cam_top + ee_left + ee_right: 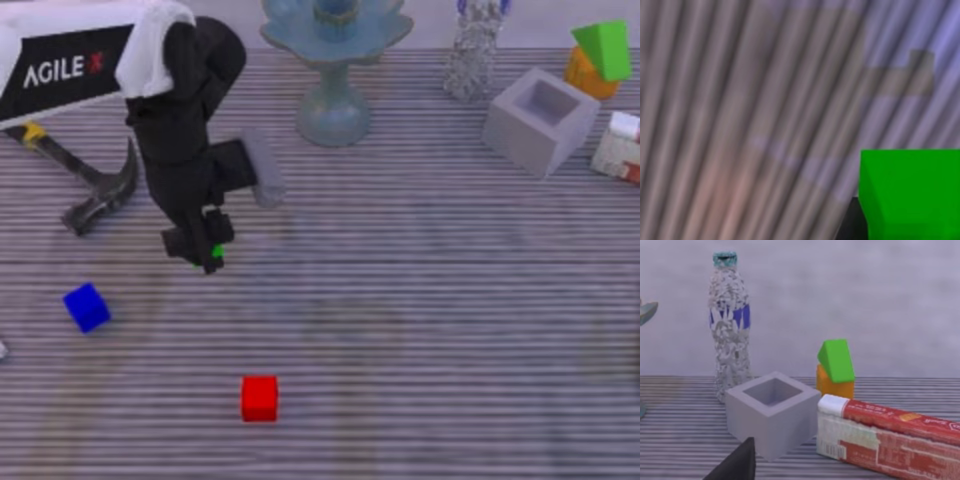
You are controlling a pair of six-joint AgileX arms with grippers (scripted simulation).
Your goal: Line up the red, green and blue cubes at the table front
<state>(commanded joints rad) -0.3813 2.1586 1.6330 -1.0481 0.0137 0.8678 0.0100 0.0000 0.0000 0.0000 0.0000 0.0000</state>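
The left tool pinches the green cube above bare striped table; blue cube and red cube sit apart nearer the front edge.

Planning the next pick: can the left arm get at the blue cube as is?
Probably not yet: the left gripper is shut on the green cube. The blue cube sits apart on bare table, nothing crowding it.

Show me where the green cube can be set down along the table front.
Bare striped table runs from the red cube to the top view's right edge. A smaller gap lies between red and the blue cube. The back is crowded: hammer, grey box, bottle. The left gripper holds the green cube.
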